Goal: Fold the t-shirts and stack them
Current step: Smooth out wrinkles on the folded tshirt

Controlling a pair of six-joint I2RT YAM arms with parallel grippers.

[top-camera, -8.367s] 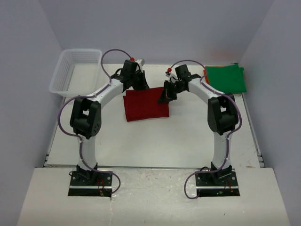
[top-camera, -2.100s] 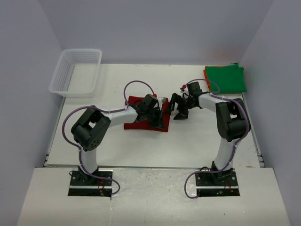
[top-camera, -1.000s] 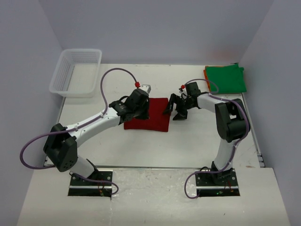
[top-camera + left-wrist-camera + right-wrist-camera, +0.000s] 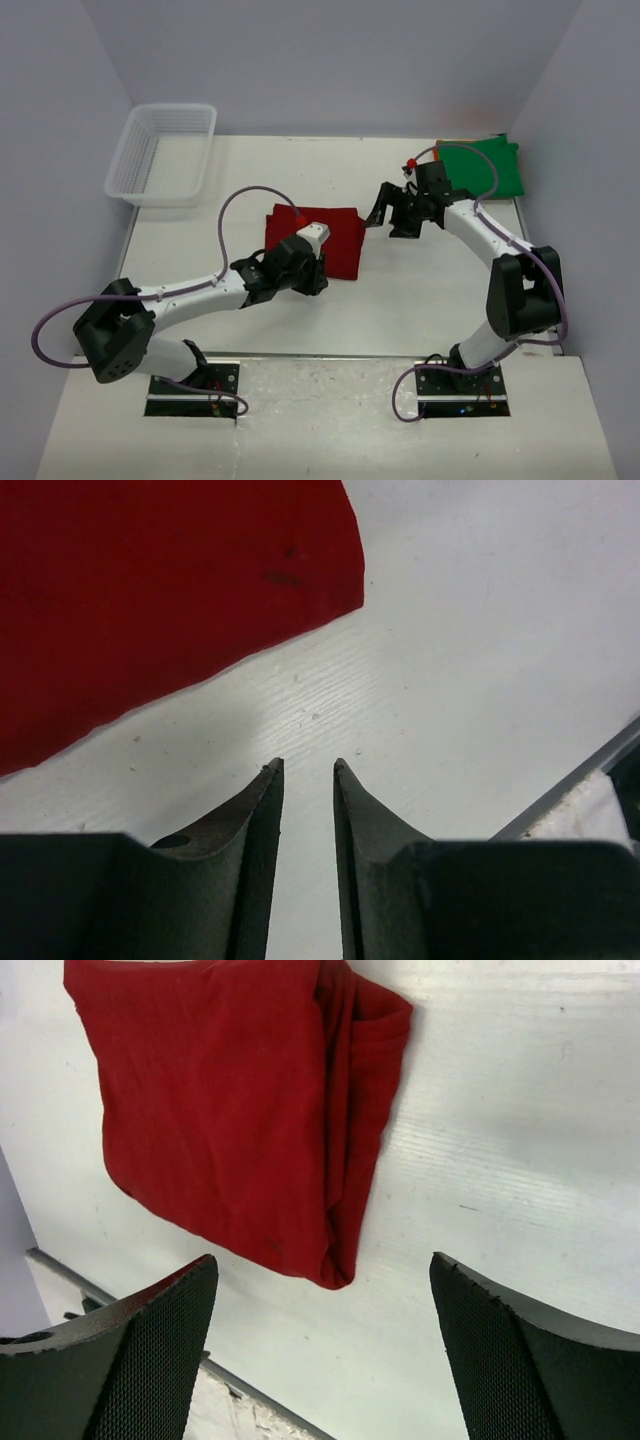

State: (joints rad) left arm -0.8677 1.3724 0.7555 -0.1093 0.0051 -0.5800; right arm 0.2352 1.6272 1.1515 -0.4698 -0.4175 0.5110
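Observation:
The dark red t-shirt (image 4: 325, 240) lies folded flat in the middle of the table, also seen in the left wrist view (image 4: 150, 590) and the right wrist view (image 4: 230, 1110). My left gripper (image 4: 305, 275) hovers just off its near edge over bare table; its jaws (image 4: 307, 767) stand a narrow gap apart with nothing between them. My right gripper (image 4: 392, 213) stays to the right of the shirt, wide open and empty (image 4: 325, 1265). The green t-shirt (image 4: 482, 168) lies folded at the back right, on an orange t-shirt (image 4: 440, 150) of which only an edge shows.
A white mesh basket (image 4: 160, 150) stands at the back left corner. The table's near edge (image 4: 570, 790) runs close to the left gripper. Grey walls close in the table on the left, back and right.
The left gripper has drawn back from the red shirt's far left part to its near edge and parted its jaws. The right gripper has moved right, away from the shirt.

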